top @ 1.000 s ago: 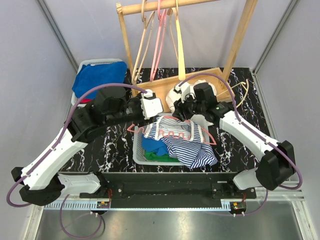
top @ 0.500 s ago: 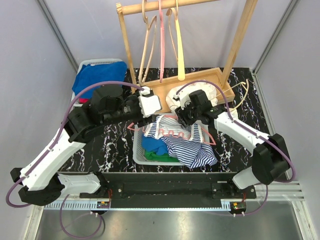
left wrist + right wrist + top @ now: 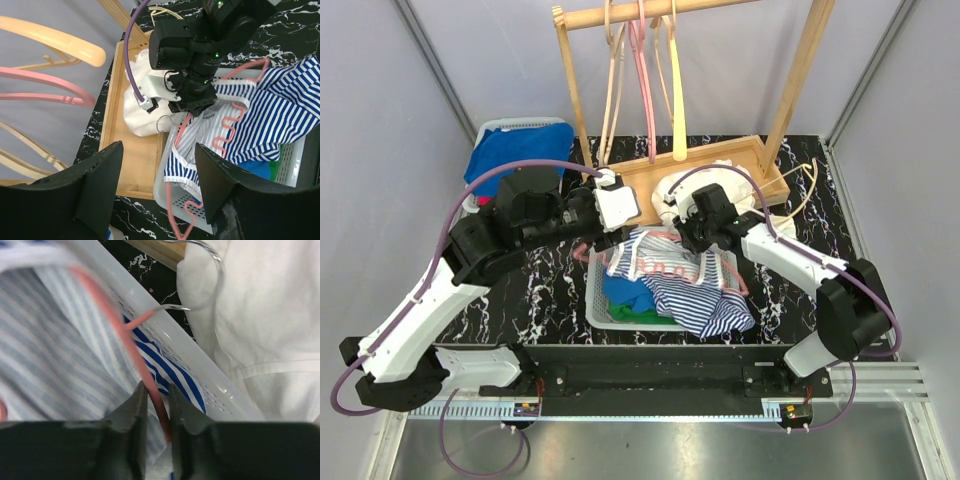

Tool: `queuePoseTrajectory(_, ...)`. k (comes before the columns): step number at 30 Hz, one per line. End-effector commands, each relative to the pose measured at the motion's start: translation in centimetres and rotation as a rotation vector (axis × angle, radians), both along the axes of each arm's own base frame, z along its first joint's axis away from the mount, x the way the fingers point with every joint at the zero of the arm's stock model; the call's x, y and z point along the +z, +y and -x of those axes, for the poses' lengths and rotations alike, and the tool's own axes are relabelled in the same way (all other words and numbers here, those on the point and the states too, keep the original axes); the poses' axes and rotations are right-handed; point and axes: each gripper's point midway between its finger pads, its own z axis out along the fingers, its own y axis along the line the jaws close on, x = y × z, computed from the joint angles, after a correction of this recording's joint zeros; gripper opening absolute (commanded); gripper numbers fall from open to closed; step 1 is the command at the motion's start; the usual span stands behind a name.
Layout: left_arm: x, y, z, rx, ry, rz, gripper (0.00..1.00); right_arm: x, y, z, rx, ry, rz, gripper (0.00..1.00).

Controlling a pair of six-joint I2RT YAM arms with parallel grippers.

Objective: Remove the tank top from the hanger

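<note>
- A blue-and-white striped tank top point(image 3: 705, 300) is lying heaped across a white basket point(image 3: 593, 300) at the middle of the table. It is spilling over the basket's right rim, and a pink hanger point(image 3: 665, 268) is threaded through its straps.
- The right gripper point(image 3: 154, 407) is reaching down at the basket's far edge. Its jaws are drawn close on either side of the hanger's thin arm, just below the wire hook point(image 3: 180, 308), and appear to be pinching it. This is probably anchoring the hanger so the cloth can slide free.
- The left gripper point(image 3: 157, 146) is hovering above the basket's far left corner. Its fingers are spread wide with nothing between them, seemingly readying to take a strap.
- A white cloth point(image 3: 260, 315) is resting on a wooden tray point(image 3: 135, 165) just beyond the basket.
- The top is not yet off the hanger.
</note>
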Motion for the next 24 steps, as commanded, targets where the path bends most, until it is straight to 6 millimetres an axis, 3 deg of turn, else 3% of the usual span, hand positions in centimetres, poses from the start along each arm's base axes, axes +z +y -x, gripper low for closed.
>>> queuePoseTrajectory(1, 2.6, 0.0, 0.3, -0.004, -0.032, 0.074, 0.65, 2.6, 0.4, -0.4, -0.018, -0.133, -0.010, 0.12)
queuePoseTrajectory(4, 2.6, 0.1, 0.3, -0.002, -0.034, 0.075, 0.65, 6.0, -0.3, -1.0, -0.066, -0.312, -0.005, 0.00)
queuePoseTrajectory(7, 2.9, 0.2, 0.3, 0.001, -0.044, 0.078, 0.65, 9.6, -1.0, 0.1, -0.078, -0.462, -0.027, 0.00)
queuePoseTrajectory(11, 3.2, 0.2, 0.3, 0.001, -0.047, 0.083, 0.67, 12.7, -1.4, 1.8, -0.074, -0.631, 0.001, 0.00)
queuePoseTrajectory(18, 3.8, -0.3, 0.3, -0.018, -0.049, 0.088, 0.68, 17.9, 0.3, 5.4, 0.021, -0.944, 0.120, 0.00)
queuePoseTrajectory(24, 3.1, -0.8, 0.7, -0.063, -0.031, 0.055, 0.70, 23.7, 0.9, 6.0, 0.021, -1.091, 0.125, 0.00)
